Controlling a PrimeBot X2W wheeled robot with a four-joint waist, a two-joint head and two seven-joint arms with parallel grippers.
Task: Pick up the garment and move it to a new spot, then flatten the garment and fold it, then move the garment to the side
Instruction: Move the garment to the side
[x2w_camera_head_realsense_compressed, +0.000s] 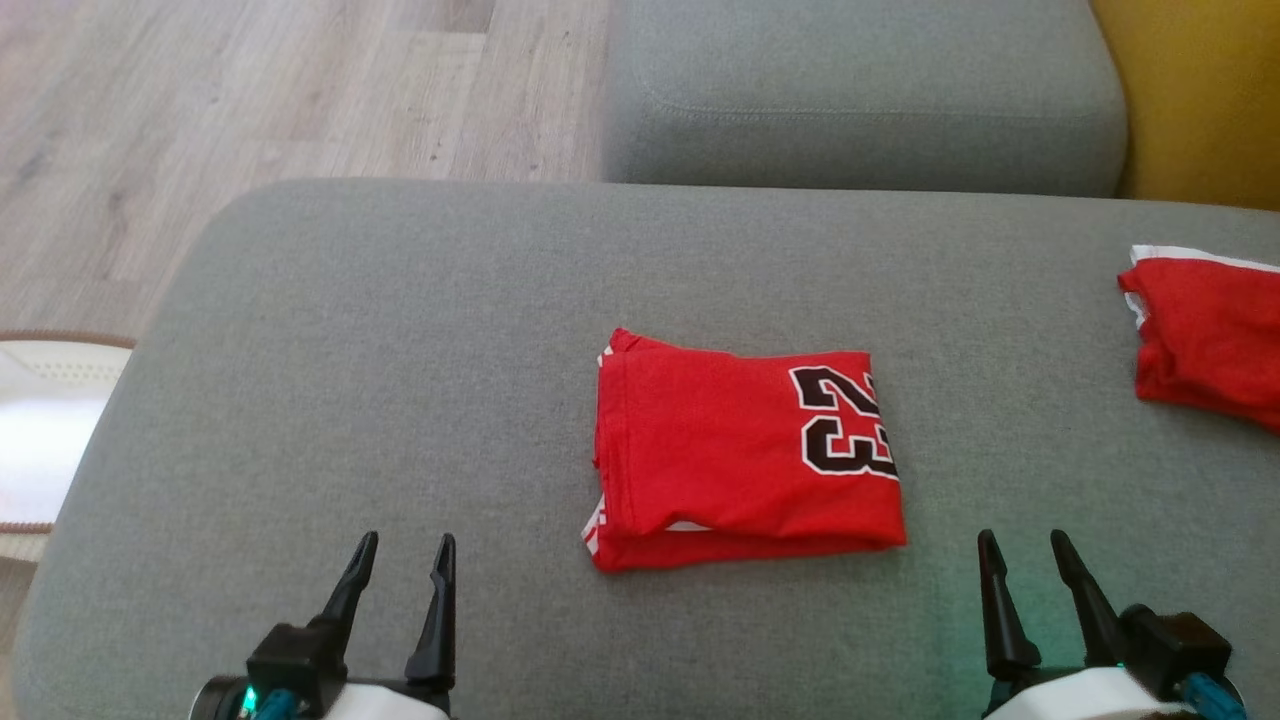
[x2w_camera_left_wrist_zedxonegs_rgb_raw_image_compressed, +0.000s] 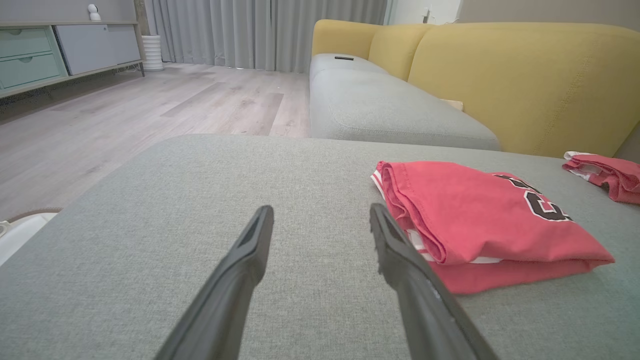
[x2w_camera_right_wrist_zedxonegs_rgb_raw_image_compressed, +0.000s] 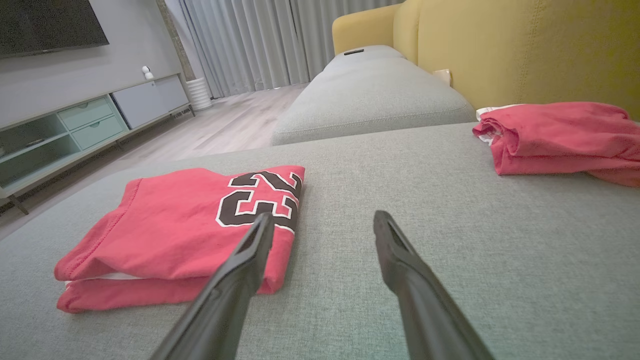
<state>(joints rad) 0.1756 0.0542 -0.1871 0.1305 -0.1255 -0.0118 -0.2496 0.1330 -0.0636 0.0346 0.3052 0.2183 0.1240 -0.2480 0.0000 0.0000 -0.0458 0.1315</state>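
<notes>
Head view shows the folded red fabric jersey (x2w_camera_head_realsense_compressed: 745, 455) with a black 23 lying centrally on the grey fabric sofa cushion (x2w_camera_head_realsense_compressed: 400, 350), ahead of the left jaws and right jaws (both spread wide, holding nothing), with a second red garment (x2w_camera_head_realsense_compressed: 1205, 335) well apart at the right edge

Your left gripper (x2w_camera_head_realsense_compressed: 407, 545) sits at the near left and your right gripper (x2w_camera_head_realsense_compressed: 1023, 545) at the near right, well apart. Both point their dark fingers (x2w_camera_head_realsense_compressed: 434, 630) away from you, jaws spread wide with nothing between them. The pale wrists (x2w_camera_head_realsense_compressed: 1090, 695) show just behind each gripper.
</notes>
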